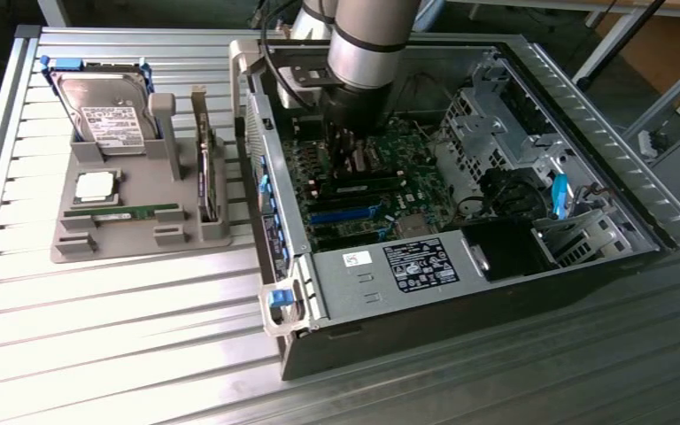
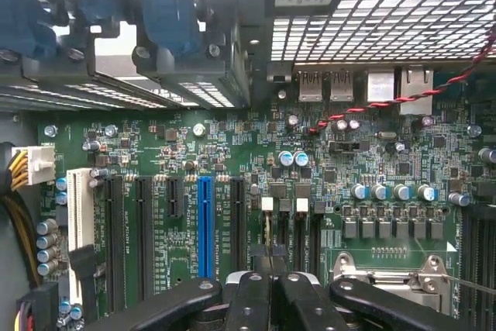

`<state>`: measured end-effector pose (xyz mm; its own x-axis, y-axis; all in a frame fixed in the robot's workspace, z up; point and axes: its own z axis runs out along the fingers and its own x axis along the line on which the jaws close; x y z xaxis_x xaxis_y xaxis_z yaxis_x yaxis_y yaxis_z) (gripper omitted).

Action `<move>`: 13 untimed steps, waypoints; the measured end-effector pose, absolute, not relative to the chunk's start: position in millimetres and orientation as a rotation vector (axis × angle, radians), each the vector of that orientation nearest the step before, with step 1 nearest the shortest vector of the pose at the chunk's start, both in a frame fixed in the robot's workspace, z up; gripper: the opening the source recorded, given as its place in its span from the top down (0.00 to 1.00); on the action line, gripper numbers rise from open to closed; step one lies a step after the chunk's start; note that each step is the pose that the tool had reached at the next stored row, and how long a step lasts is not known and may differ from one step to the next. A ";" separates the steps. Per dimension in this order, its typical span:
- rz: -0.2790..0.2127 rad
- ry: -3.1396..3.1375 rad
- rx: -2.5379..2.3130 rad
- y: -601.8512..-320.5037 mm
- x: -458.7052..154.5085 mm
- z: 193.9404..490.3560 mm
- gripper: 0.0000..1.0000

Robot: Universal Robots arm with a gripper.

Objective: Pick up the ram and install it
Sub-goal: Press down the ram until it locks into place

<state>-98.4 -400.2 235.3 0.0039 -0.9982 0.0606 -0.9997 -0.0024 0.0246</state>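
The arm reaches down into the open computer case (image 1: 459,221), and its gripper (image 2: 270,288) is clenched just over the green motherboard (image 2: 232,160), beside the memory slots (image 2: 283,230); in the wrist view a thin edge shows between the closed black fingers (image 2: 248,300), but whether that is a ram stick held there cannot be told. In the exterior view the gripper's dark fingers show below the arm's grey wrist. A ram (image 1: 121,212), a long narrow green stick with a pale sticker, lies flat in the grey holder tray (image 1: 92,248) on the bench (image 1: 116,336), well apart from the gripper at the exterior view's left. The sticker's print is too small to read. In the same tray sit a square silver CPU chip (image 1: 95,185), a hard drive (image 1: 106,115) whose white label carries unreadable text, and an upright expansion card (image 1: 208,177). Inside the case, the power supply (image 1: 375,270) bears a black label and a small white sticker, both with print too fine to make out. On the motherboard, a blue slot (image 2: 204,226) stands among black ones, with tiny white lettering printed beside them that cannot be read. A twisted red and black cable (image 2: 403,98) crosses above the rear ports (image 2: 356,87). The CPU socket (image 2: 387,277) is partly cut off by the fingers and the frame edge.
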 end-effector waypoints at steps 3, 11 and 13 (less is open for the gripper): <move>0.040 -2.175 2.182 -400.2 -98.4 232.0 0.91; 0.040 -2.175 2.182 -400.2 -97.3 235.7 0.91; 0.040 -2.175 2.182 -400.2 -86.5 236.5 0.91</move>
<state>-86.5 -400.2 236.5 0.0039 -0.9981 0.0608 -0.9997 -0.0024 0.0246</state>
